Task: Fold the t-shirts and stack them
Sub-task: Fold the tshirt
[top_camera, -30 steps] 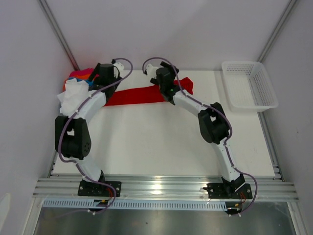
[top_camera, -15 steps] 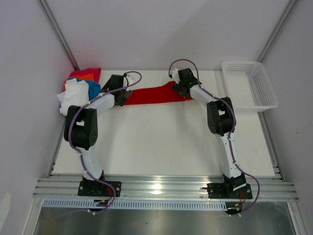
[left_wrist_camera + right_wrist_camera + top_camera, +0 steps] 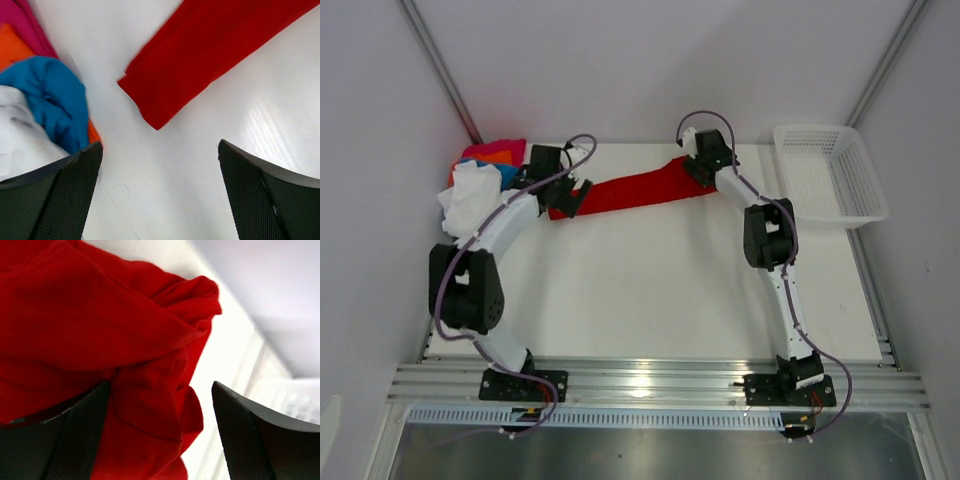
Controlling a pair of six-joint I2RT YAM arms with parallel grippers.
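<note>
Five t-shirts. Four are heaped far left: white shirt [image 3: 468, 195], blue shirt [image 3: 60, 100], orange shirt [image 3: 12, 47] and pink shirt [image 3: 30, 25], each partly hidden by its neighbours. The red shirt [image 3: 630, 190] lies as a long strip at far centre. The left gripper [image 3: 159, 146], arm bent, hangs with fingers spread and empty just beside the strip's left end. The right gripper [image 3: 160, 385], arm outstretched, has its fingers spread over the bunched right end. One basket [image 3: 825, 180], far right.

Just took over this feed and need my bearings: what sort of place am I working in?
Probably a lab robot cell: a white table boxed in by plain walls, with a metal mounting rail along its near edge.
</note>
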